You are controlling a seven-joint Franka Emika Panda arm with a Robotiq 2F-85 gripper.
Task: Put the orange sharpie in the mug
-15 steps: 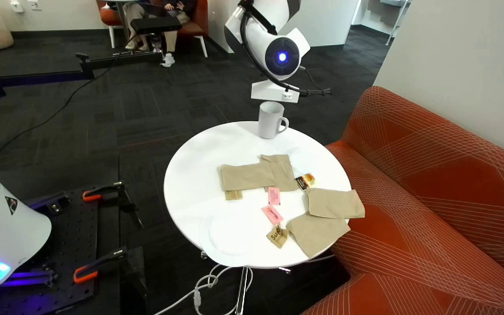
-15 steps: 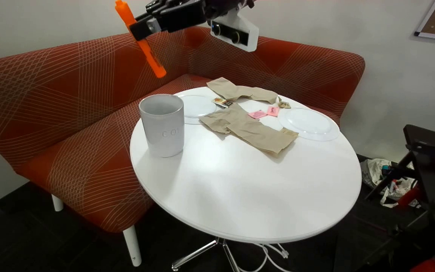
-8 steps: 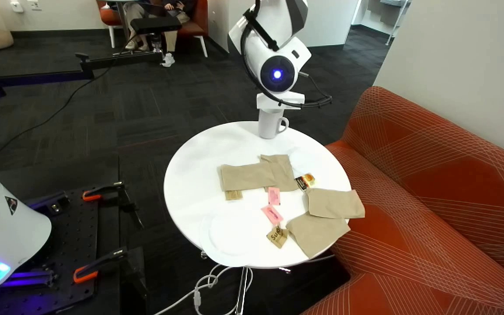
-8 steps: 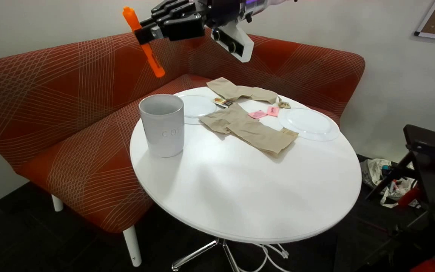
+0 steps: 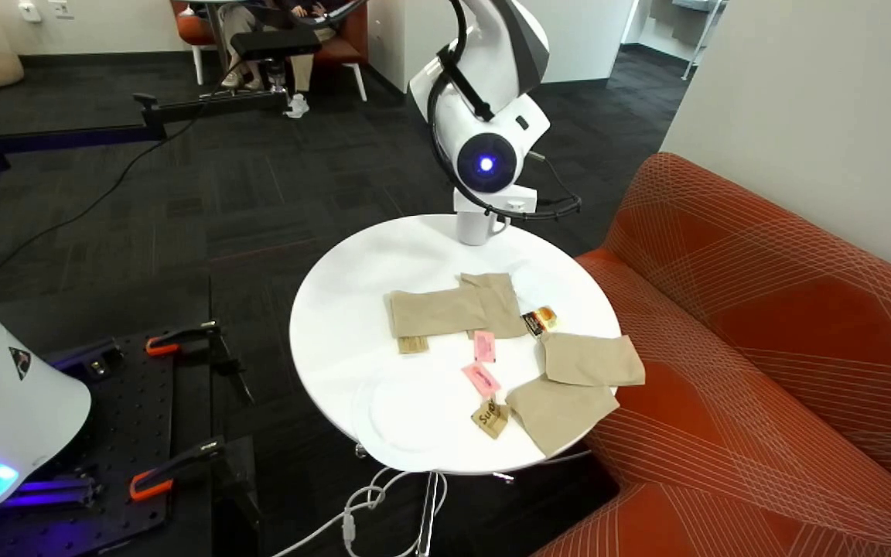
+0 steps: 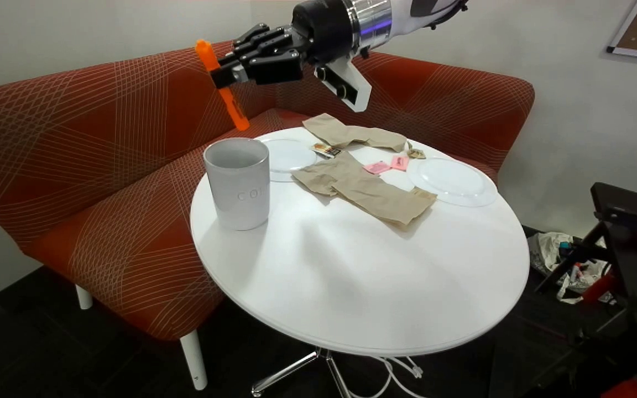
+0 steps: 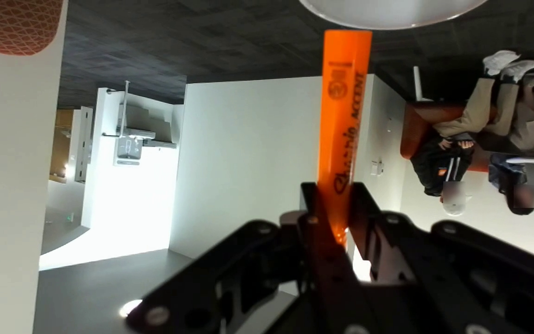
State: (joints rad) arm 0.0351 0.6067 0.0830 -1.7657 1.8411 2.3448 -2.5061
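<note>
White, rounded-shell arm hangs in from the top edge in an exterior view, wrist end hiding the upper part of the light-grey, cylindrical ceramic mug. In an exterior view the black, two-fingered gripper sits near-horizontal, tips pointing to frame left and a bit down; white, angular camera bracket below the wrist. Jaws narrow, pinching the thin, bright orange, plastic-looking marker above its middle. Marker is in the air, tilted, top end leaning to frame left, lower end showing just above the mug's rim with a gap between (over the opening or not, can't tell). Wrist view, scene upside down: smooth barrel, black print reading "Sharpie" and "ACCENT", end pointing at the mug's curved rim. Mug stands upright on the round, smooth white table, near its edge, letters on its side.
</note>
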